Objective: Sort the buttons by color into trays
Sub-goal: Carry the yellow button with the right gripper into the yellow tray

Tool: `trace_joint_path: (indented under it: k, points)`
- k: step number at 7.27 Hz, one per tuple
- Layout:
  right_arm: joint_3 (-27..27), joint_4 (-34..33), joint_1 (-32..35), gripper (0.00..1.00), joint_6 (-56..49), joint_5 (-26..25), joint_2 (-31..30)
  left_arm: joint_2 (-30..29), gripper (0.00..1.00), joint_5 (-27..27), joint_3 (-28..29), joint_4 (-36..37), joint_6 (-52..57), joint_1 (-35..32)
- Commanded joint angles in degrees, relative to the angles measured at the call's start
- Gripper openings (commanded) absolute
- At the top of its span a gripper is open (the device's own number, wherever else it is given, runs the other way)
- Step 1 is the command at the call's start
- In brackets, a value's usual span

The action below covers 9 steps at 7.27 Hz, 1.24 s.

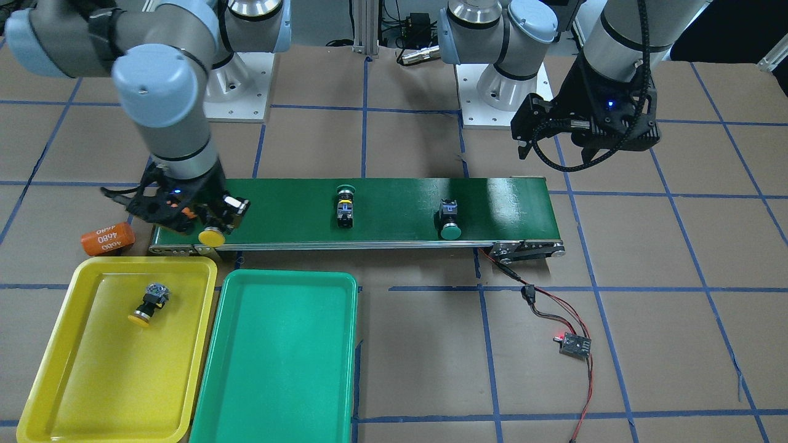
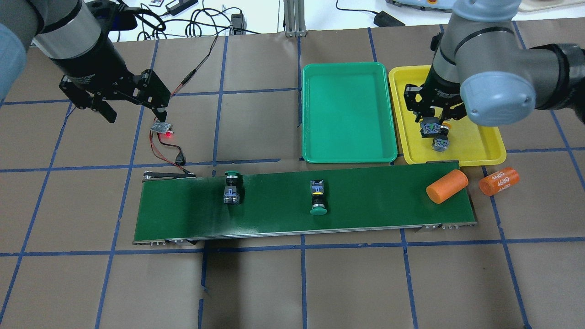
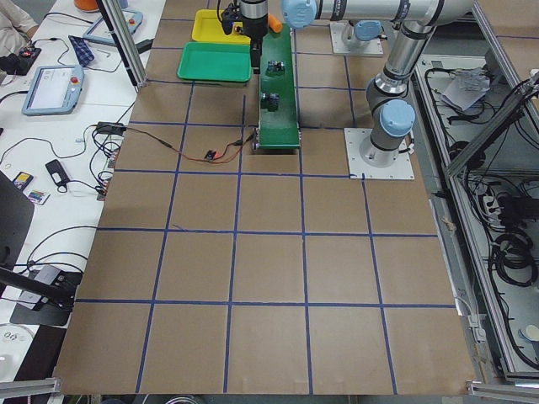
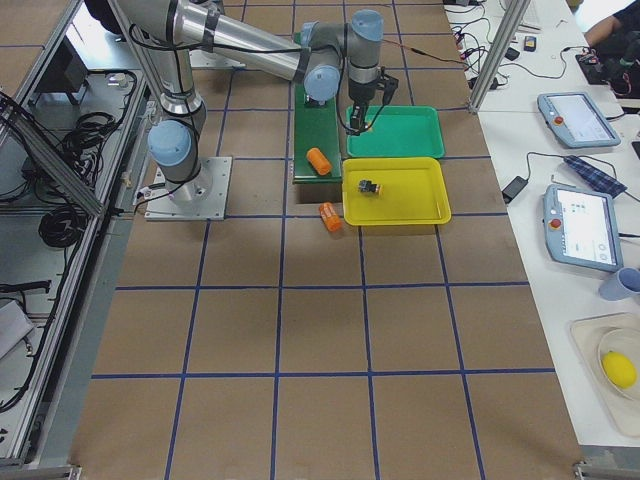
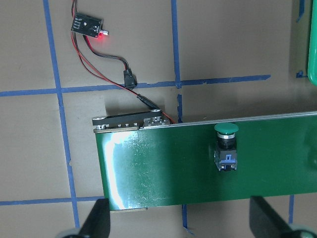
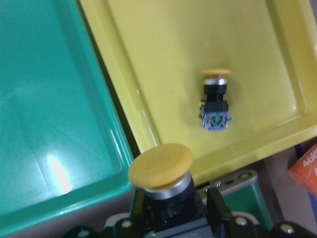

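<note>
Now the right pincer (image 6: 171, 201) is gripping a yellow button (image 6: 160, 166) by its dark body, with the round cap pointing out beyond the fingertips. It is holding the button in the air over the belt-side rim of the yellow tray (image 1: 111, 381), close to the corner next to the green tray (image 1: 277, 369). A second yellow button (image 1: 149, 303) is lying on its side on the floor of the yellow tray, near that same end and not touching the held one. The green tray is sitting just beside the yellow one, long sides together.

Two green buttons are lying on the dark green conveyor belt (image 2: 274, 205): one (image 2: 317, 203) about midway along it, the other (image 2: 231, 187) nearer the end with the wires, well apart from each other. An orange cylinder (image 2: 447, 186) is resting on the belt's tray end, and another (image 2: 499, 181) is lying on the counter (image 2: 274, 283) just past that end.

The left pincer (image 2: 132, 107) is hovering released, fingers spread wide, over the wire end of the belt, near a small circuit board (image 2: 162, 128) that is showing a red light.
</note>
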Motion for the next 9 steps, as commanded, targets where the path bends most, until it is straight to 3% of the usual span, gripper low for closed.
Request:
trace_joint_path:
  k: [1,2,3,4,7,9]
  points:
    - [-3.85,-9.54,-2.34,0.0,-1.13,0.25,8.84,-0.07,1.0,0.17,0.01,0.06,-0.05,0.01]
    - [-3.94,-16.64,-2.25,0.0,-1.13,0.43,12.96,-0.07,1.0,0.17,0.1,0.06,-0.05,0.09]
    - [-3.94,-21.41,-1.99,0.15,-1.39,0.34,15.44,-0.07,1.0,0.17,0.19,0.06,-0.05,0.1]
    - [-3.94,-21.98,-1.98,0.98,-1.91,0.25,16.68,-0.07,1.0,0.17,0.01,0.06,-0.05,0.1]
    - [-2.71,-21.11,-1.11,1.0,-1.22,0.08,14.86,-0.16,1.0,0.17,0.36,0.15,-0.05,0.1]
    - [3.05,-17.43,0.03,1.0,-1.04,0.08,8.56,-0.16,1.0,0.17,0.36,0.24,-0.05,0.1]
